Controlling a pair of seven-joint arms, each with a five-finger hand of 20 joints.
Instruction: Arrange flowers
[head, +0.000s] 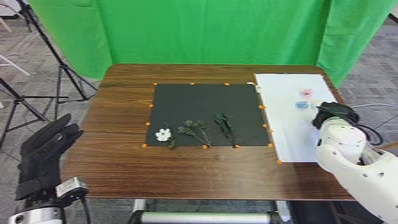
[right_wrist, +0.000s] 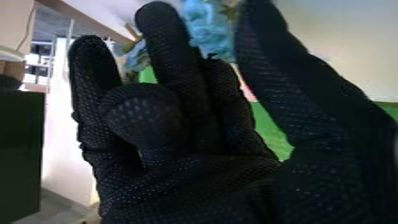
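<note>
My right hand (head: 332, 113) is at the right edge of the white sheet, beside a blue flower (head: 302, 105); a pink flower (head: 306, 93) lies slightly farther back. In the right wrist view, the right hand (right_wrist: 191, 170) is slightly open, its fingers partly bent, with the blue flower (right_wrist: 209, 30) beyond the fingertips and partly hidden by them. A white flower (head: 163, 135) lies on the black mat (head: 195, 102), near its front left corner. Green stems (head: 197, 131) and a darker stem (head: 224, 126) lie to its right. My left hand (head: 49, 145) is nearly closed, off the table's left side.
Small orange markers line the black mat's edges. The white sheet (head: 293, 135) covers a long strip of the brown table (head: 178, 175) on the right. A green cloth (head: 213, 35) hangs behind the table, and black tripod stands (head: 64, 60) are at the far left.
</note>
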